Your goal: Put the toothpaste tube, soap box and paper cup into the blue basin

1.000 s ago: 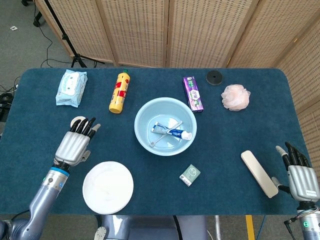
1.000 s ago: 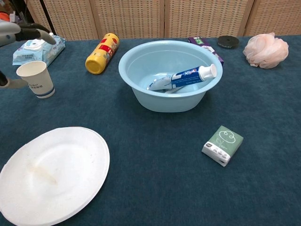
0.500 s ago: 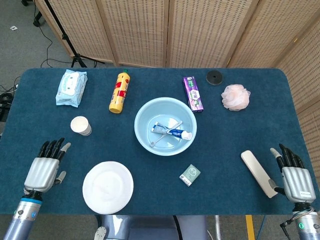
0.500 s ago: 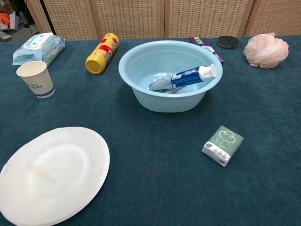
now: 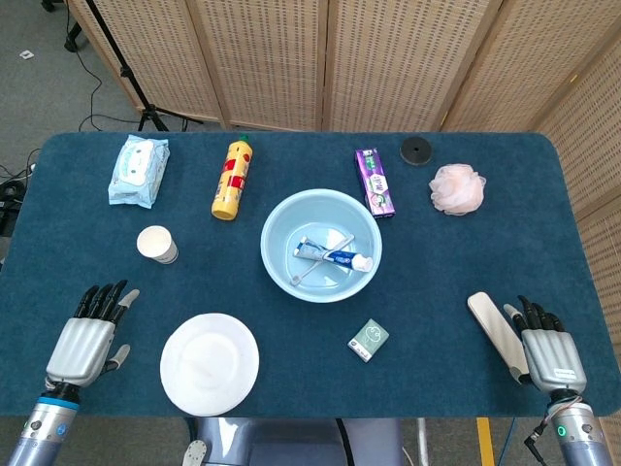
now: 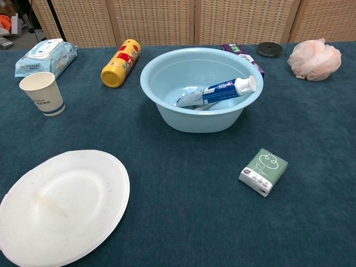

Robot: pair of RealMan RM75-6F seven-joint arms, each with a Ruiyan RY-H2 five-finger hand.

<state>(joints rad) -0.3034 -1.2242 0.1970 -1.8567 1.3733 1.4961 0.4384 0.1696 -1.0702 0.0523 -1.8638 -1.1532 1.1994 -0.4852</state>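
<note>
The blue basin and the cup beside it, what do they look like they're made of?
Blue basin: probably plastic, with a smooth, slightly glossy wall and a moulded rolled rim. Paper cup: matte white paper by the look, with a thin rolled lip and a printed band.

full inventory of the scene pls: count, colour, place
basin: 1, light blue, table centre
toothpaste tube: 1, white and blue, inside basin
soap box: 1, green, front of basin
paper cup: 1, white, upright, left of basin
paper plate: 1, white, front left
yellow bottle: 1, lying, back left
wipes pack: 1, pale blue, far left
purple box: 1, behind basin
black disc: 1, back
bath pouf: 1, pink, back right
flat bar: 1, cream, front right
left robot hand: empty, front left
right robot hand: empty, beside bar
</note>
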